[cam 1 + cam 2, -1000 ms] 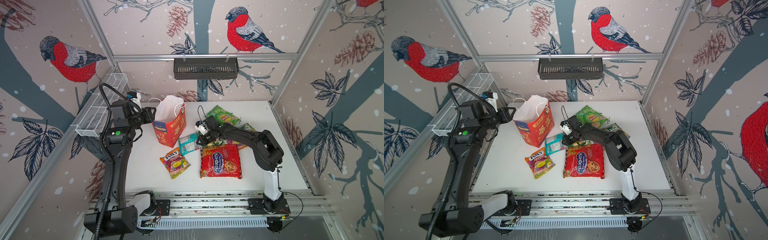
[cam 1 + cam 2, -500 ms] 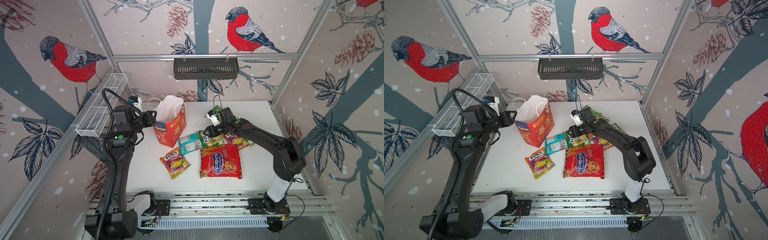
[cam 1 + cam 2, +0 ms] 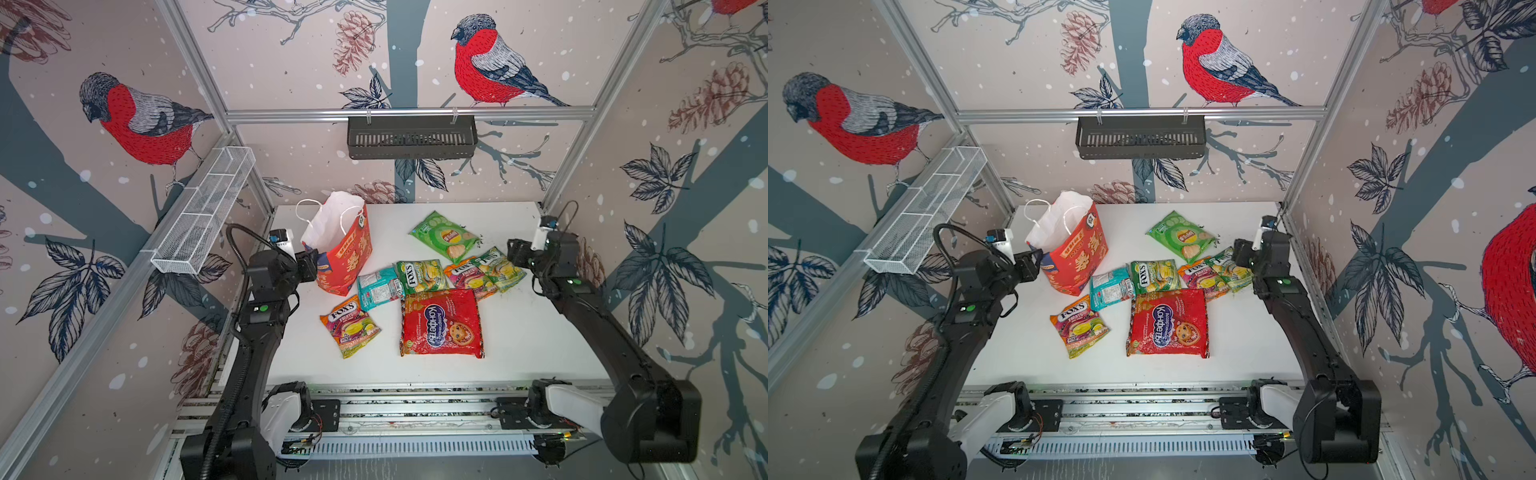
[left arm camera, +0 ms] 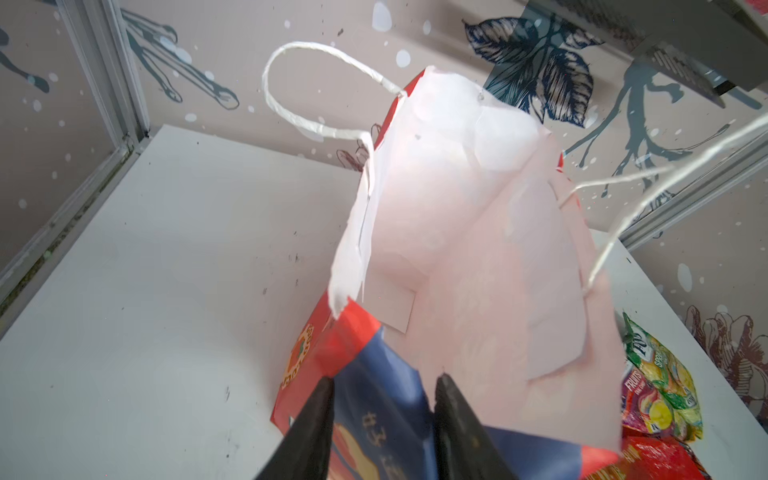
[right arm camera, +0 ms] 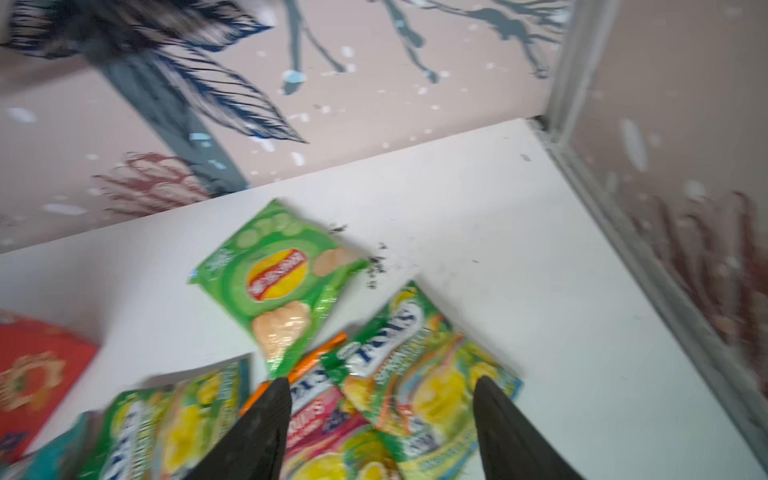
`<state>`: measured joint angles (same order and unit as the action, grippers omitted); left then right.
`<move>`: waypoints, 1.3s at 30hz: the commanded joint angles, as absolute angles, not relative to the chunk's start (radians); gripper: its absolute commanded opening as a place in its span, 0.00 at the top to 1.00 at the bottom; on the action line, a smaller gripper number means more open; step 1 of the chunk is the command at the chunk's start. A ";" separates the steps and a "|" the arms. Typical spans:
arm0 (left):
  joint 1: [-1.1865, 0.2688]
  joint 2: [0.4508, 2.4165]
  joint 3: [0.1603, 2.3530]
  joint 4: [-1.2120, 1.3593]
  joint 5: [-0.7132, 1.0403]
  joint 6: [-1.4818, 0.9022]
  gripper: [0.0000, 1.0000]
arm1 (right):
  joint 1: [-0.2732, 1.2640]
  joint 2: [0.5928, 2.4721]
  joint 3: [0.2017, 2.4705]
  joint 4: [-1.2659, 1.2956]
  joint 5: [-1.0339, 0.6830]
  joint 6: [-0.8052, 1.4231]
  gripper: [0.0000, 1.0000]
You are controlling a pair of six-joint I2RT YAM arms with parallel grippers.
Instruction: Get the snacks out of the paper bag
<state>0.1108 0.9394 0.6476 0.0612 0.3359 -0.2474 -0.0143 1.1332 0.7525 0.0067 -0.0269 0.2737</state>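
The red-orange paper bag [image 3: 349, 257] [image 3: 1077, 257] stands at the back left, mouth open, its white inside [image 4: 457, 208] showing no packet. My left gripper [image 3: 311, 259] [image 4: 384, 378] is part open, with the bag's blue side panel between the jaws. The snacks lie on the table: a large red packet [image 3: 440, 322], a green chip bag [image 3: 444, 239] [image 5: 282, 274], a teal pack [image 3: 378, 286] and several Fox's packs [image 3: 351, 328] [image 3: 422, 276] [image 5: 419, 382]. My right gripper [image 3: 513, 253] [image 5: 380, 380] hangs open and empty over the rightmost Fox's packs.
A black basket [image 3: 411, 137] hangs on the back wall and a white wire shelf [image 3: 203, 216] on the left wall. Dark crumbs [image 5: 374, 266] lie beside the chip bag. The right wall and its metal post [image 5: 582, 137] stand close to my right gripper.
My right arm has swung back from the middle of the table to the right side and its jaws have opened. The left gripper has stayed at the bag.
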 commanded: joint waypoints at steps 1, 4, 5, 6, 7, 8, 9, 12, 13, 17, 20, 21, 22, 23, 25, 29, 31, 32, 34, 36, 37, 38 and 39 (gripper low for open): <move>0.114 0.891 0.502 0.314 0.268 -0.284 0.58 | -0.069 1.082 0.575 0.312 0.090 0.310 0.27; 0.114 0.852 0.394 0.409 0.221 -0.287 0.57 | -0.067 1.074 0.412 0.544 0.113 0.272 0.27; 0.114 0.841 0.371 0.426 0.197 -0.285 0.57 | -0.067 1.083 0.361 0.629 0.125 0.269 0.27; 0.114 0.832 0.351 0.436 0.173 -0.281 0.57 | -0.066 1.096 0.331 0.690 0.132 0.267 0.27; 0.114 0.825 0.340 0.440 0.161 -0.274 0.57 | -0.068 1.113 0.312 0.729 0.140 0.266 0.26; 0.114 0.820 0.335 0.441 0.149 -0.261 0.56 | -0.070 1.135 0.305 0.760 0.146 0.267 0.26; 0.114 0.817 0.331 0.439 0.141 -0.249 0.56 | -0.070 1.163 0.305 0.774 0.147 0.262 0.26; 0.114 0.819 0.317 0.445 0.089 -0.230 0.54 | -0.070 1.247 0.309 0.833 0.132 0.260 0.26; 0.114 0.819 0.312 0.450 0.068 -0.230 0.54 | -0.068 1.287 0.307 0.864 0.122 0.247 0.26; 0.114 0.810 0.273 0.502 0.023 -0.196 0.53 | -0.055 1.366 0.296 0.945 0.129 0.203 0.26; 0.114 0.796 0.231 0.551 0.001 -0.194 0.54 | -0.054 1.387 0.252 1.077 0.120 0.167 0.26; 0.114 0.789 0.212 0.573 -0.015 -0.200 0.55 | -0.054 1.387 0.234 1.109 0.120 0.159 0.26; 0.114 0.785 0.193 0.599 -0.029 -0.205 0.56 | -0.056 1.396 0.225 1.132 0.124 0.166 0.26; 0.114 0.779 0.167 0.631 -0.041 -0.200 0.56 | -0.058 1.412 0.216 1.160 0.127 0.169 0.26; 0.114 0.774 0.127 0.695 -0.056 -0.187 0.58 | -0.055 1.439 0.190 1.254 0.109 0.153 0.26; 0.114 0.806 0.078 0.784 -0.065 -0.163 0.59 | -0.037 1.504 0.200 1.273 0.108 0.137 0.26; 0.114 0.845 0.056 0.854 -0.074 -0.142 0.59 | -0.021 1.533 0.166 1.387 0.128 0.122 0.26; 0.114 0.874 0.047 0.899 -0.071 -0.134 0.60 | -0.022 1.528 0.167 1.377 0.139 0.129 0.26; 0.114 0.943 0.046 0.973 -0.045 -0.141 0.61 | -0.022 1.529 0.169 1.372 0.140 0.129 0.25; 0.114 1.031 0.045 1.081 -0.011 -0.163 0.62 | -0.023 1.529 0.168 1.375 0.139 0.128 0.24; 0.114 1.070 0.045 1.128 0.000 -0.165 0.62 | -0.023 1.529 0.169 1.374 0.139 0.129 0.24; 0.114 1.114 0.045 1.178 0.009 -0.165 0.62 | -0.023 1.530 0.168 1.374 0.140 0.129 0.23; 0.114 1.157 0.049 1.219 0.018 -0.160 0.62 | -0.023 1.529 0.169 1.375 0.140 0.129 0.23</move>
